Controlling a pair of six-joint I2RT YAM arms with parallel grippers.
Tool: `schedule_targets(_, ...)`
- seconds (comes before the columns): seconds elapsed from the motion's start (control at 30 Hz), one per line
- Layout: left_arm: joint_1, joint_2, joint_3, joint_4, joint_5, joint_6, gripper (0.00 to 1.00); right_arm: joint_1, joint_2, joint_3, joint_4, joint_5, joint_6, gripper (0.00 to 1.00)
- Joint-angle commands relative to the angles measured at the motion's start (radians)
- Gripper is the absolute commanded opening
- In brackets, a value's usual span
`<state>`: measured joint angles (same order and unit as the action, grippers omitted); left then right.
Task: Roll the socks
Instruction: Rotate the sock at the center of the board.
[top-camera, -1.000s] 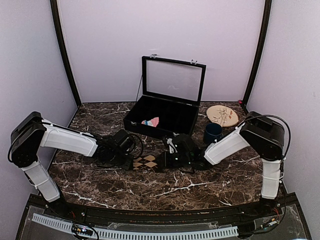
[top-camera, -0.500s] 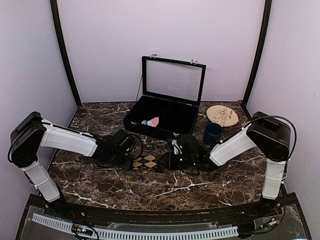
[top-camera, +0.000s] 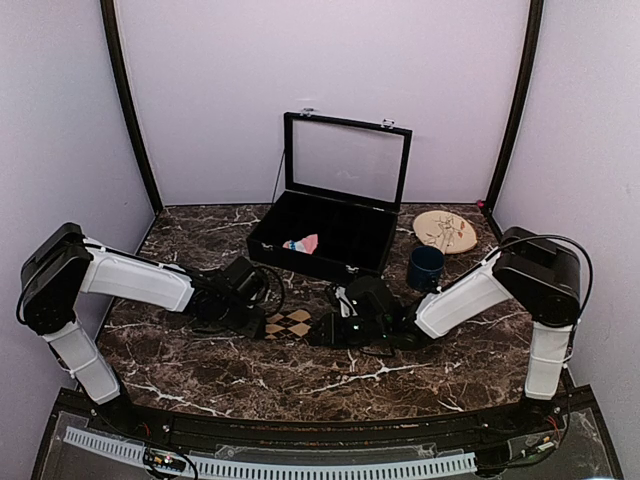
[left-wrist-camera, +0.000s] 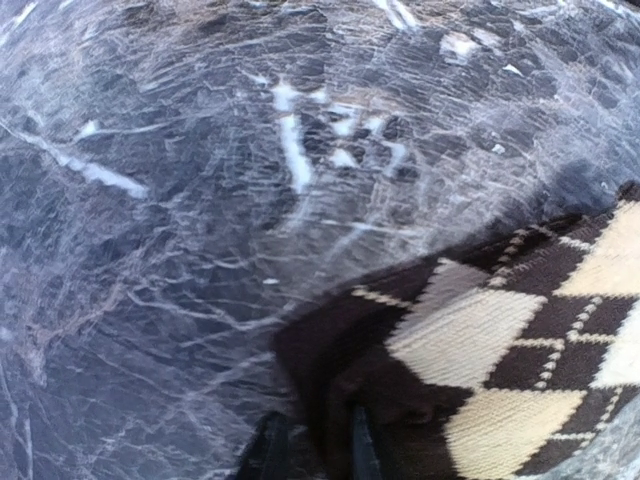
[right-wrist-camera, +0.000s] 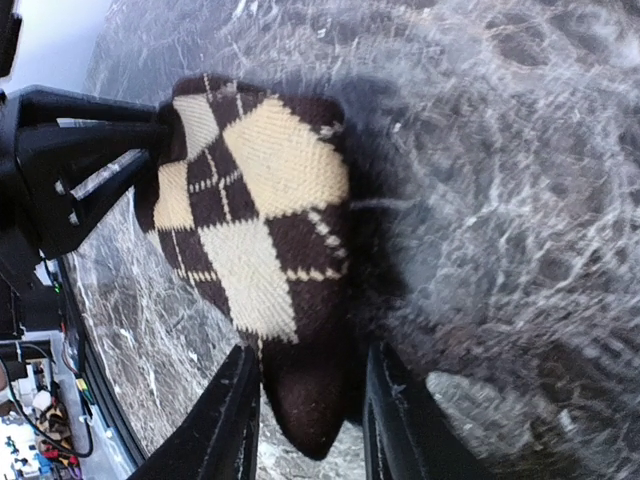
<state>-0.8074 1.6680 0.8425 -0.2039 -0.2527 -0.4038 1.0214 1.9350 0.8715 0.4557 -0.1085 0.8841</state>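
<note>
The brown argyle sock (top-camera: 293, 322) lies on the marble tabletop (top-camera: 200, 370) in front of the black glass-lidded box (top-camera: 330, 235), stretched between the two claws. The pink sock (top-camera: 302, 243) sits inside that box, not yet brought out.

The left gripper (top-camera: 262, 324) is at the sock's end left of the box front. In its wrist view the fingers (left-wrist-camera: 268, 455) bracket the dark edge with a narrow gap. I cannot tell whether it is clenched on the fabric or has let go. It seems placed to anchor that end so the sock lies taut.

The right gripper (right-wrist-camera: 310, 430) straddles the opposite dark end, which bulges between its fingers. I cannot tell whether they squeeze it. This looks like the start of a roll: one end pinned, the other taken up to turn over.

Against a second ago, the right gripper has come nearer to the sock and farther out from the box front. The left arm and the sock have barely shifted.
</note>
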Motion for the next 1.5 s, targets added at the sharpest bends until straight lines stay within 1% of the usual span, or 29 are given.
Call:
schedule_targets(0.0, 0.011, 0.008, -0.032, -0.094, -0.016, 0.001, 0.30, 0.035, -0.010, 0.029, -0.122, 0.040, -0.020, 0.32)
schedule_targets(0.03, 0.011, 0.002, -0.031, -0.096, -0.023, -0.002, 0.35, 0.040, -0.011, 0.032, -0.134, 0.049, -0.023, 0.31)
schedule_targets(0.1, 0.013, -0.013, -0.025, -0.099, -0.033, -0.003, 0.41, 0.048, -0.016, 0.036, -0.149, 0.061, -0.022, 0.28)
schedule_targets(0.2, 0.014, -0.025, -0.011, -0.100, -0.038, 0.002, 0.43, 0.060, -0.027, 0.030, -0.154, 0.079, -0.012, 0.25)
schedule_targets(0.27, 0.017, -0.020, -0.003, -0.098, -0.034, 0.006, 0.42, 0.068, -0.032, 0.027, -0.153, 0.084, -0.006, 0.24)
schedule_targets(0.33, 0.020, -0.009, 0.005, -0.092, -0.024, 0.009, 0.40, 0.078, -0.037, 0.029, -0.156, 0.090, -0.002, 0.21)
schedule_targets(0.4, 0.020, 0.003, 0.018, -0.088, -0.017, 0.015, 0.35, 0.087, -0.039, 0.036, -0.162, 0.093, 0.002, 0.20)
schedule_targets(0.5, 0.020, 0.024, 0.034, -0.079, -0.012, 0.025, 0.32, 0.096, -0.038, 0.041, -0.165, 0.086, 0.011, 0.21)
schedule_targets(0.53, 0.020, 0.032, 0.041, -0.077, -0.015, 0.029, 0.31, 0.098, -0.039, 0.043, -0.166, 0.079, 0.012, 0.22)
schedule_targets(0.6, 0.022, 0.049, 0.058, -0.079, -0.018, 0.045, 0.31, 0.102, -0.043, 0.055, -0.191, 0.068, 0.009, 0.28)
schedule_targets(0.63, 0.022, 0.057, 0.065, -0.081, -0.020, 0.052, 0.31, 0.106, -0.050, 0.059, -0.211, 0.068, 0.009, 0.28)
schedule_targets(0.67, 0.023, 0.063, 0.072, -0.081, -0.022, 0.058, 0.31, 0.109, -0.063, 0.058, -0.230, 0.072, 0.004, 0.31)
schedule_targets(0.73, 0.024, 0.064, 0.073, -0.073, -0.021, 0.068, 0.31, 0.112, -0.100, 0.044, -0.269, 0.072, 0.004, 0.31)
schedule_targets(0.77, 0.023, 0.062, 0.071, -0.063, -0.018, 0.073, 0.31, 0.112, -0.120, 0.035, -0.286, 0.128, -0.018, 0.40)
schedule_targets(0.83, 0.025, 0.059, 0.065, -0.045, -0.014, 0.080, 0.31, 0.112, -0.168, 0.023, -0.325, 0.180, -0.045, 0.49)
schedule_targets(0.9, 0.025, 0.060, 0.060, -0.034, -0.008, 0.089, 0.31, 0.111, -0.202, 0.027, -0.363, 0.225, -0.072, 0.51)
schedule_targets(1.03, 0.025, 0.068, 0.055, -0.002, -0.002, 0.124, 0.32, 0.095, -0.225, 0.072, -0.414, 0.289, -0.143, 0.52)
schedule_targets(1.1, 0.025, 0.076, 0.061, 0.003, -0.006, 0.140, 0.32, 0.073, -0.209, 0.103, -0.431, 0.299, -0.182, 0.50)
schedule_targets(1.17, 0.026, 0.083, 0.063, 0.022, -0.002, 0.164, 0.32, 0.042, -0.180, 0.130, -0.417, 0.288, -0.219, 0.44)
schedule_targets(1.3, 0.027, 0.096, 0.063, 0.074, 0.034, 0.223, 0.32, -0.016, -0.099, 0.213, -0.403, 0.240, -0.280, 0.25)
schedule_targets(1.33, 0.027, 0.100, 0.063, 0.093, 0.046, 0.240, 0.32, -0.025, -0.079, 0.238, -0.406, 0.234, -0.294, 0.22)
schedule_targets(1.47, 0.027, 0.128, 0.077, 0.151, 0.072, 0.300, 0.32, -0.055, -0.016, 0.321, -0.428, 0.213, -0.326, 0.19)
